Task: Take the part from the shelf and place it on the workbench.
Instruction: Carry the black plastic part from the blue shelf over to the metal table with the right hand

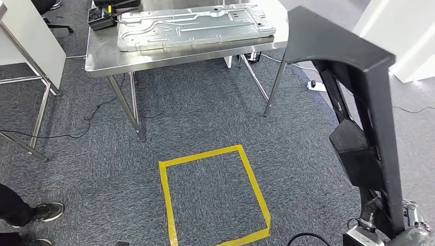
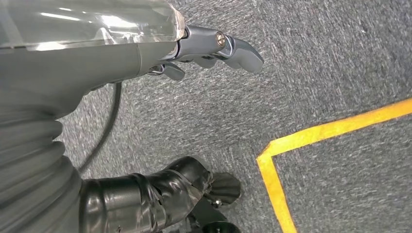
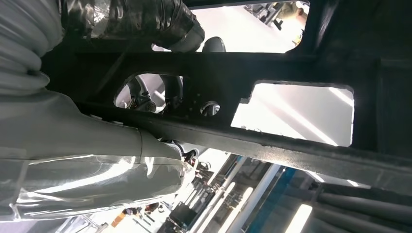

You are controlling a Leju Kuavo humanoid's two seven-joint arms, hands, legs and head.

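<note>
R hand [image 3: 160, 104] clamped on black frame part [image 1: 369, 118], held upright for carry to steel bench [image 1: 154, 59]; L hand [image 2: 204, 48] fingers apart, holds nothing.

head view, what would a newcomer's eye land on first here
First the long black part, held upright by the right hand at the right edge. Then the yellow tape square on the grey carpet ahead, and beyond it the steel workbench carrying a large stamped metal panel.
</note>
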